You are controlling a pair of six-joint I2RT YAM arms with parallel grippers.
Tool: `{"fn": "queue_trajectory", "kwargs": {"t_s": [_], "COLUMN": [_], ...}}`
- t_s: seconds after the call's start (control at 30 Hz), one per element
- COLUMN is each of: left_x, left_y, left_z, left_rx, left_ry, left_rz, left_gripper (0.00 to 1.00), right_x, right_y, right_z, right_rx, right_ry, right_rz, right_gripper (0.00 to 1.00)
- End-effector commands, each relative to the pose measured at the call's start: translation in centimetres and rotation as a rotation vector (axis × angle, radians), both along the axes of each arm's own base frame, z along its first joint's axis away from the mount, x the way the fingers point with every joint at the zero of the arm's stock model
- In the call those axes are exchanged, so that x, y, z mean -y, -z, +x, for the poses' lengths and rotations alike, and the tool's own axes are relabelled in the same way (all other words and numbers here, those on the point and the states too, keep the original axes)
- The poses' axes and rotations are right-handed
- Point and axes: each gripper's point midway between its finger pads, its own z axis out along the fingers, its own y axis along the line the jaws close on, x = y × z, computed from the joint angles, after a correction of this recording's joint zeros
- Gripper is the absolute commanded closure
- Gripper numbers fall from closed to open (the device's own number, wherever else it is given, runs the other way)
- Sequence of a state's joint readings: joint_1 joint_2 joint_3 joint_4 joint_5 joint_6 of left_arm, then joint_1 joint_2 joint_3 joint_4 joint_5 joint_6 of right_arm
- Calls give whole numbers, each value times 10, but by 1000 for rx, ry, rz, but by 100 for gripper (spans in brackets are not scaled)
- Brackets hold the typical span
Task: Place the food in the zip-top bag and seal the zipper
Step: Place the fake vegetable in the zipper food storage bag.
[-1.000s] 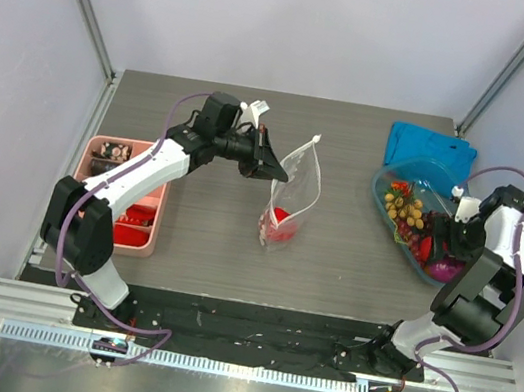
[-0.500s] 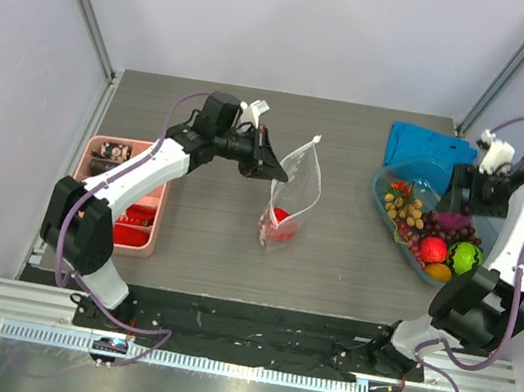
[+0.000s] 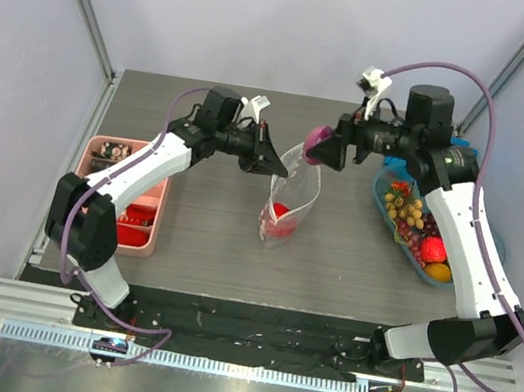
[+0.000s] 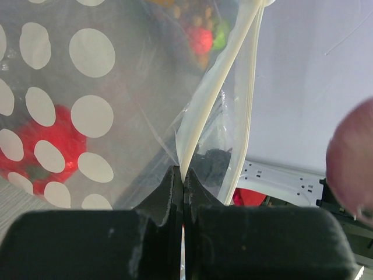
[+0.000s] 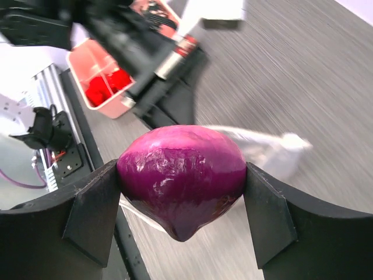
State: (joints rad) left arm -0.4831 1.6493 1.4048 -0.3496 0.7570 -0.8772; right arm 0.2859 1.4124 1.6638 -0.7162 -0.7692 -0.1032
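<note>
Right gripper (image 3: 331, 147) clamps a purple piece (image 5: 182, 178) between wide-set fingers, just above the mouth of the bag (image 3: 296, 187). Left gripper (image 4: 183, 192) — pinched tight on the zipper (image 4: 213, 99) — holds the bag upright on the table (image 3: 352, 263); a red piece (image 4: 67, 137) lies inside.

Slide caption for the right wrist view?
Right gripper holds a purple toy food piece between its fingers, zip-top bag and pink tray beyond.
</note>
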Motion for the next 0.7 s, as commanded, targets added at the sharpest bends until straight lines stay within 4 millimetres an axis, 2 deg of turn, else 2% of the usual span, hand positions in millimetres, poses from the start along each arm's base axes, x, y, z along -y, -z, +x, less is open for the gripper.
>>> {"fn": "queue_trajectory", "kwargs": {"t_s": [0.0,0.03,0.07,0.13,0.23,0.33,0.37,0.43,0.57,0.67], "left_x": [2,2,2,1,-1,-1,-2,-2,-3,-2], "left_y": [-16,-16,-15,-15,-17,-15,-14,-14,-12,-13], "left_z": [3,4,3,4,4,3,4,4,6,5], "left_rx": [36,32,27,27,29,23,20,18,17,18], "left_ry": [25,23,25,22,21,23,21,23,16,17], "left_rz": [-27,-28,-28,-28,-33,-30,-28,-28,-24,-26], "left_gripper": [100,100,100,100,100,99,99,97,92,91], "right_x": [-34,-37,-47,-48,-48,-44,-41,-41,-34,-22], "right_y": [1,19,29,52,68,75,77,71,55,43], "right_z": [1,1,-5,-1,5,9,10,6,-5,-2], "right_rx": [77,62,63,66,85,116,115,118,127,128], "right_ry": [-76,-82,-103,-88,-60,-37,-29,-35,-28,18], "right_rz": [-2,-38,-66,-132,-198,-249,-263,-260,-248,-235], "right_gripper": [43,43,42,41,38,17,7,0,0,0]}}
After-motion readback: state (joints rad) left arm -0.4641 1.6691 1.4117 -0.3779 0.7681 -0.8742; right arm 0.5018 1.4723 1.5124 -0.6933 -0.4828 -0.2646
